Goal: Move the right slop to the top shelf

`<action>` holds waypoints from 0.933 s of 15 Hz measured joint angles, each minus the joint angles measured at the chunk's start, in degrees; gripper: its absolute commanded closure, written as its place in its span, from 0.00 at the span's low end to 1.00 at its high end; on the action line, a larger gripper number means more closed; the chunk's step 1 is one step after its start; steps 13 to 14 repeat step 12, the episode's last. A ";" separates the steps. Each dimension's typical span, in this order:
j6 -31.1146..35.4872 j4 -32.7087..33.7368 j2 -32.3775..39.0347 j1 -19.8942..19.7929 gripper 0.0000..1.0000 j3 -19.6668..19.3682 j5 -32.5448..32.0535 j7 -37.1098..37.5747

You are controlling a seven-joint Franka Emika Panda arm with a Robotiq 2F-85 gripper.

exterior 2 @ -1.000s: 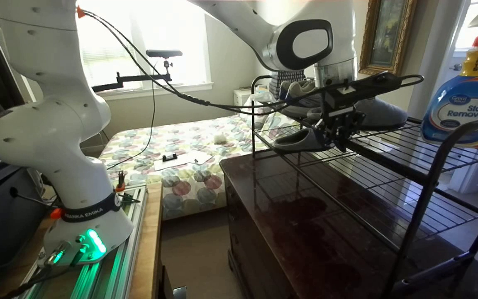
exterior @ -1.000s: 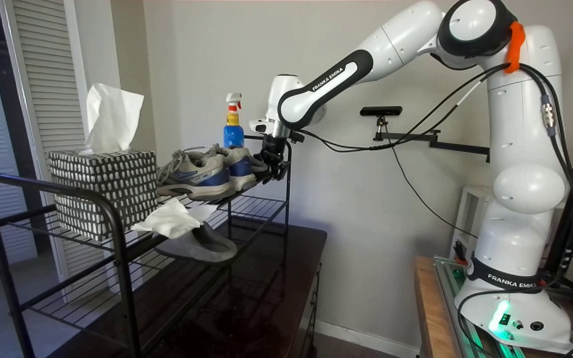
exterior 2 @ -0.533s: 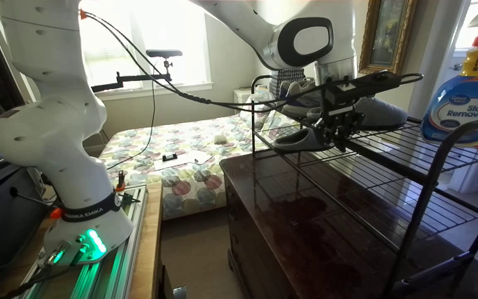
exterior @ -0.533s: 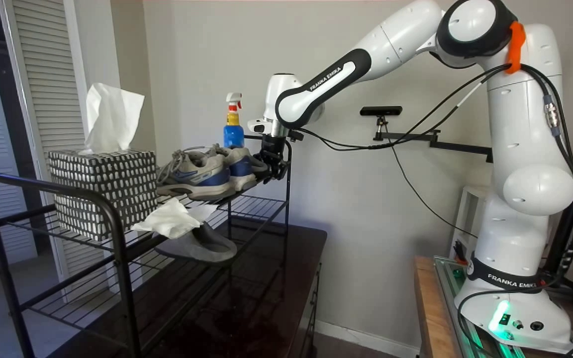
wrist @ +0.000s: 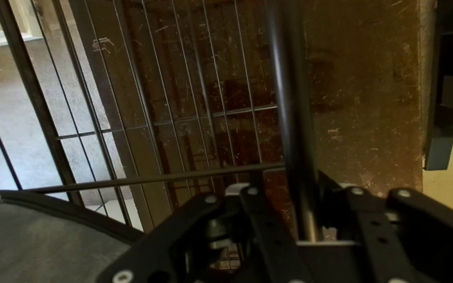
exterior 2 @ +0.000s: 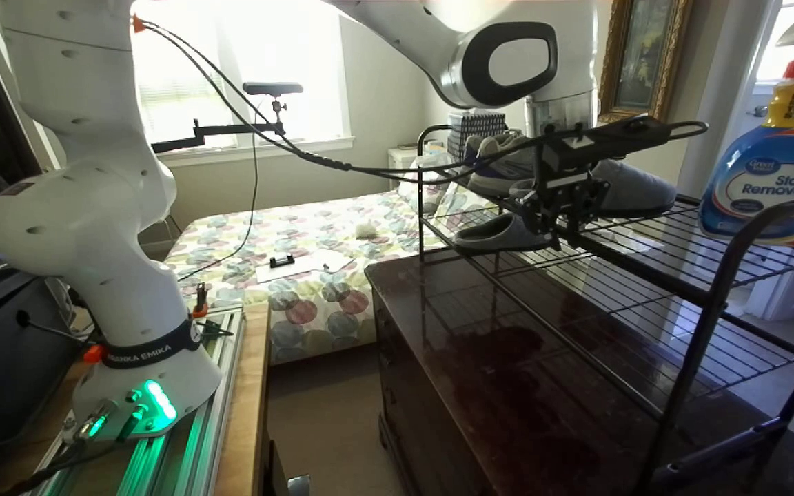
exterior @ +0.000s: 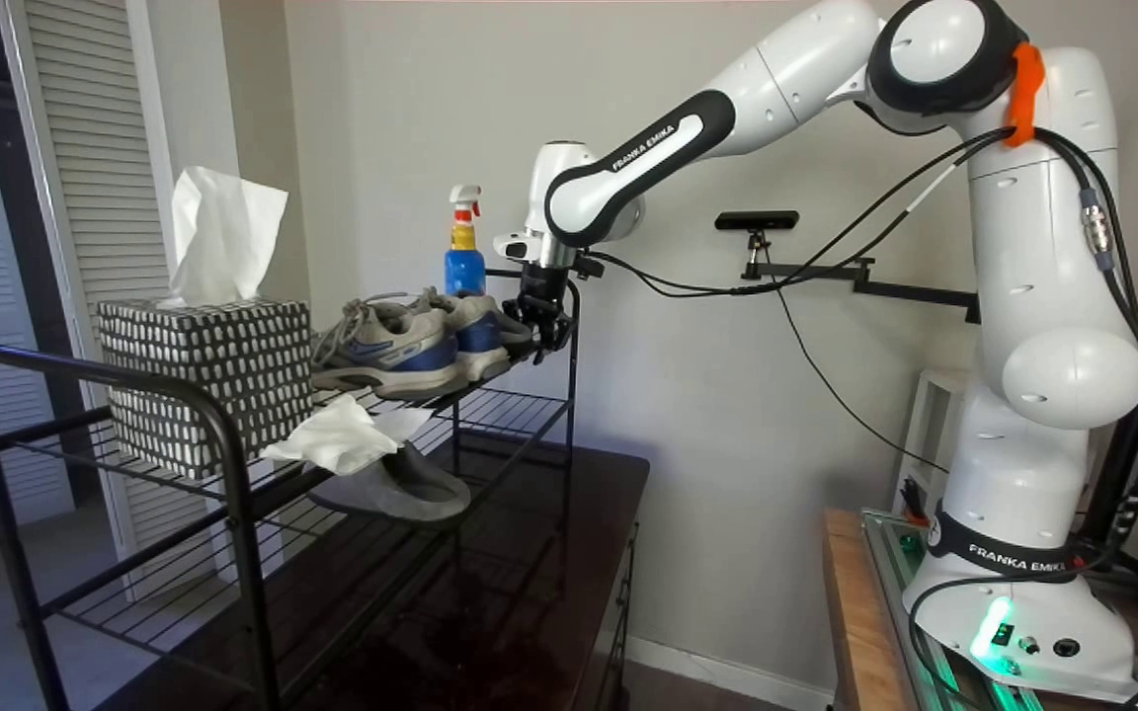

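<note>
Obstructions: front tube (wrist: 290,86) of the top shelf (exterior 2: 645,271), aligned with the gap of the parted claw (wrist: 301,192); right slop (exterior 2: 637,189), just beside the claw. Clearance: above the shelf, between claw and spray bottle (exterior 2: 768,165).

In an exterior view the white arm (exterior: 786,79) rises from its base (exterior: 1053,607) at the right, a green light (exterior: 992,627) glowing on it, bends at the top, and slopes down to the left. The wrist (exterior: 557,193) stands nearly upright, and the black gripper (exterior: 548,338) hangs below it, pointing down. In the wrist view its fingers (wrist: 268,224) stand apart, left and right, with a gap between them.
</note>
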 measured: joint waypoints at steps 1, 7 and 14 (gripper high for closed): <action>-0.11 0.07 -0.30 0.00 0.32 -0.11 0.71 -0.34; -4.41 0.08 -2.09 0.05 0.00 -0.73 3.70 -1.80; -4.27 1.22 -5.07 0.16 0.00 -0.99 8.43 -3.58</action>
